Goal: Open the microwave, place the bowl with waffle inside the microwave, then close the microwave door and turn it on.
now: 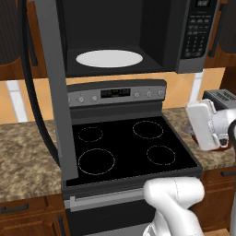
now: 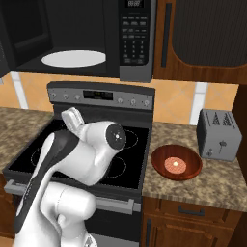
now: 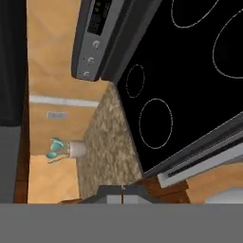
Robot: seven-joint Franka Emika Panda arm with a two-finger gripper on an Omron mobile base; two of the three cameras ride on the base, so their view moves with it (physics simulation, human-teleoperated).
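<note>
The microwave door (image 1: pixel 53 87) hangs open. The gripper (image 3: pixel 122 193), pressed together and holding nothing, should spread, swing right to the bowl (image 2: pixel 176 162) on the bench (image 2: pixel 212 176), and pinch its rim squarely.

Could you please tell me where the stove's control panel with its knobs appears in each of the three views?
Left base view: the control panel runs across the centre, under the open microwave.
Right base view: upper centre-left, behind the arm.
Hand view: rolled, at the top, left of centre.
Shared landmark: the black cooktop bordering it.
</note>
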